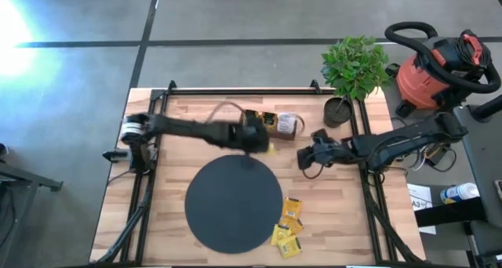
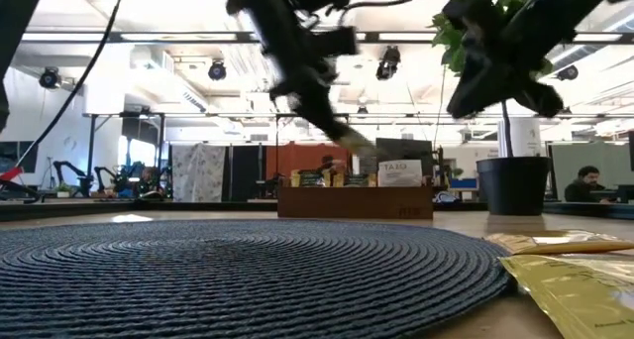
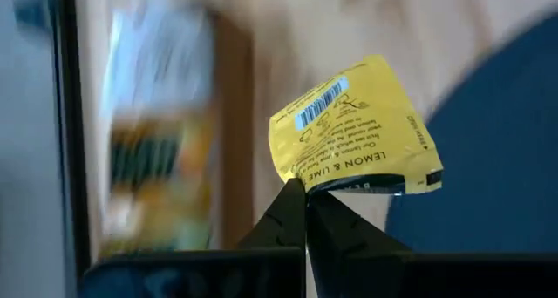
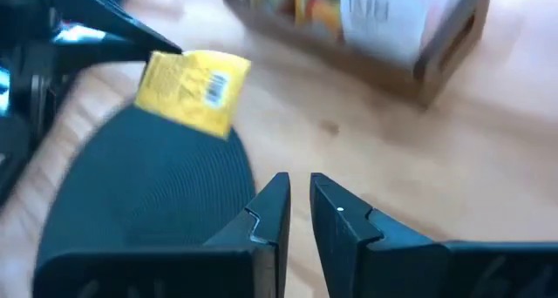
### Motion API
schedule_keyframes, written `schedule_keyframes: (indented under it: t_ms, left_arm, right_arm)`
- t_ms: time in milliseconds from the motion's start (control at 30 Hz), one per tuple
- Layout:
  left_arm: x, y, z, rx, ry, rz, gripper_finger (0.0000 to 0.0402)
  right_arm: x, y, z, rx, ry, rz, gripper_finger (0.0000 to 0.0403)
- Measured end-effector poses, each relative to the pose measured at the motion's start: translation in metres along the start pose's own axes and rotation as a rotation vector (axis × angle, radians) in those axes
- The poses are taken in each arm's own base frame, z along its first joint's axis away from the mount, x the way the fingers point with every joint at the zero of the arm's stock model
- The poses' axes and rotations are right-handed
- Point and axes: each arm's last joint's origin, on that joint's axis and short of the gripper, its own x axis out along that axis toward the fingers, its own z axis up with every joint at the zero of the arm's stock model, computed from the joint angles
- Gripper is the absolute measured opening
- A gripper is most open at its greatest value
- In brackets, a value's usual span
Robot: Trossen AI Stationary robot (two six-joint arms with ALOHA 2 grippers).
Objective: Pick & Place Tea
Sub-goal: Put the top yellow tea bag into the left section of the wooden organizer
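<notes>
1. Left gripper (image 1: 265, 145): fingers pinched together on one yellow tea sachet (image 3: 353, 128), held above the black disc's (image 1: 234, 203) rear edge.
2. Wooden tray (image 1: 276, 123): at the table's (image 1: 188, 119) rear edge.
3. Right gripper (image 1: 303, 159): fingers slightly apart, holding nothing, right of the disc.
4. Loose sachets (image 1: 289, 225): touching the disc's front-right edge.
</notes>
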Motion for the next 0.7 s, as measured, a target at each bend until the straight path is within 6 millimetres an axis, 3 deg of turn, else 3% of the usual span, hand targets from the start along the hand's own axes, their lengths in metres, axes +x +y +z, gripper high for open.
schedule_keyframes:
  t_ms: [200,300,433,533,700]
  left_arm:
    - [-0.047,0.074,-0.022,-0.222,0.239,-0.039,0.0000]
    - [-0.056,0.114,-0.033,-0.458,0.223,-0.064,0.0000]
    - [-0.055,0.160,-0.060,-0.825,0.162,-0.242,0.0000]
    - [-0.049,0.183,-0.081,-1.015,0.133,-0.346,0.0000]
    - [-0.038,0.191,-0.094,-1.070,0.161,-0.355,0.0000]
  right_arm:
    - [-0.015,0.000,0.014,-0.011,-0.101,0.016,0.0047]
    - [-0.013,0.000,0.018,-0.001,-0.117,0.008,0.0047]
    - [-0.009,0.000,0.018,0.007,-0.119,-0.003,0.0047]
    - [-0.008,0.000,0.018,0.009,-0.117,-0.004,0.0047]
    - [-0.005,0.001,0.016,0.010,-0.103,-0.005,0.0047]
